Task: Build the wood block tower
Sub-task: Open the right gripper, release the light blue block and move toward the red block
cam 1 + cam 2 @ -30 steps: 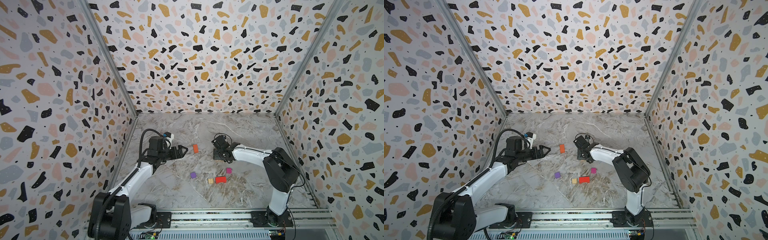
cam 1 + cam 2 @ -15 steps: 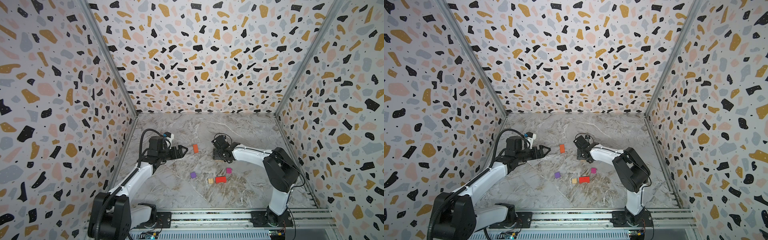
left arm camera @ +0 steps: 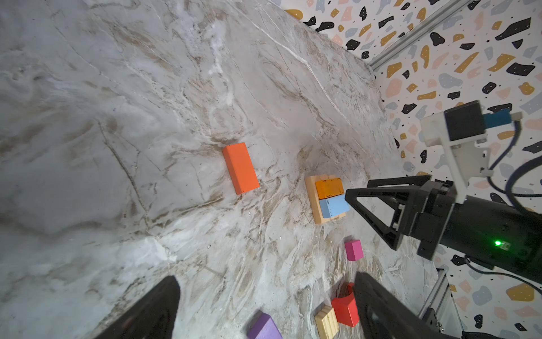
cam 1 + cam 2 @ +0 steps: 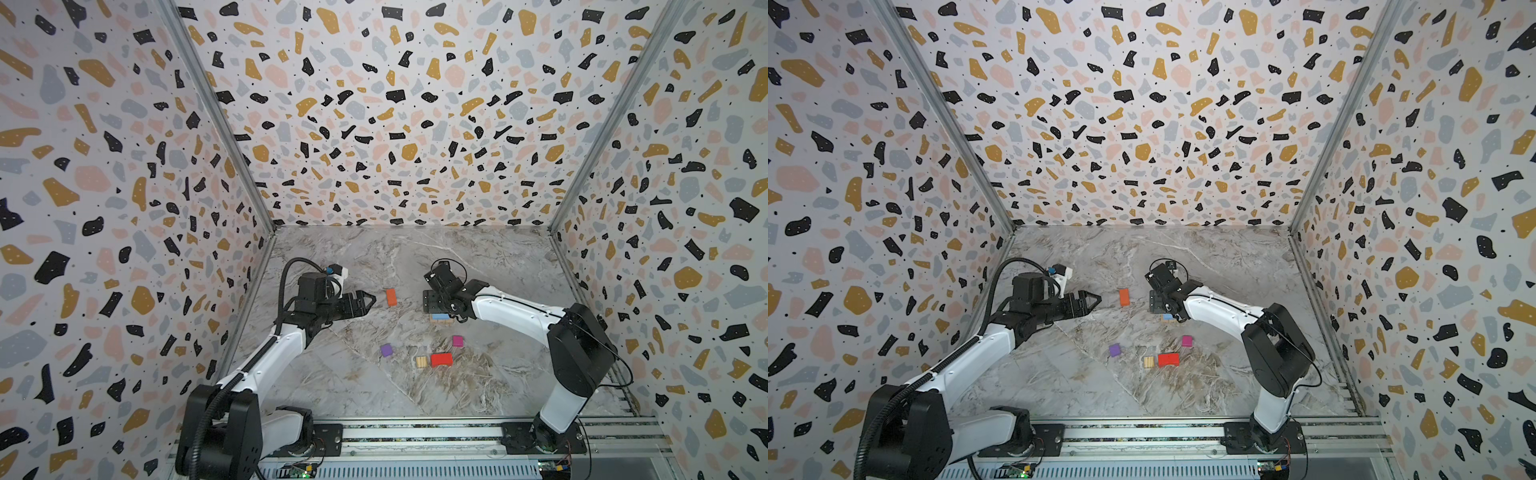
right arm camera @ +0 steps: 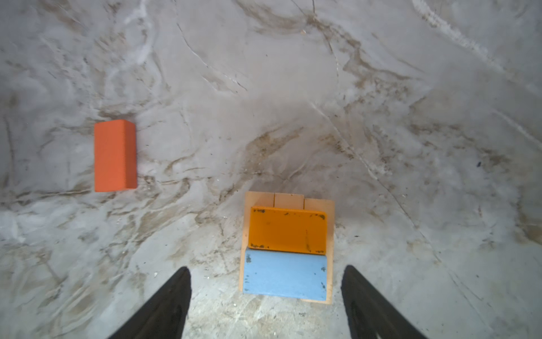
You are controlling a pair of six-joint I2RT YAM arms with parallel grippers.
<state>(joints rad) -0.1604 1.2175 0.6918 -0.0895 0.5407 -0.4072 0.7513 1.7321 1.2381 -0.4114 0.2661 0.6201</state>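
- The tower (image 5: 287, 246) is seen on the table (image 4: 332, 395), a little right of the middle in both top views; it is made of two layers only.
- Its tan base (image 5: 289, 199) is laid flat; an amber block (image 5: 287, 230) and a blue block (image 5: 284, 276) are laid on it side by side, touching along their long sides; a strip of the base is left uncovered beyond the amber block.
- The right gripper (image 5: 267, 269) is held over the tower, pointed down; its jaws are spread wide, one at each side of the blue block, and a gap is seen between each jaw and the block; nothing is gripped.
- In both top views the tower is mostly covered by this gripper.
- The left gripper (image 4: 372, 298) is held above the table at the left, pointed toward the middle; in the left wrist view its jaws are spread wide and nothing is held between them.
- An orange block (image 4: 391, 297) is laid flat between the two grippers, near the tip of the left gripper and apart from the tower.
- Lower in both top views four loose pieces are found: a purple cube (image 4: 386, 350), a tan cube (image 4: 422, 362), a red block (image 4: 441, 359) and a pink cube (image 4: 457, 341); the tan cube is placed just beside the red block; the pink cube is placed between the red block and the tower; the purple cube is set apart at the left.
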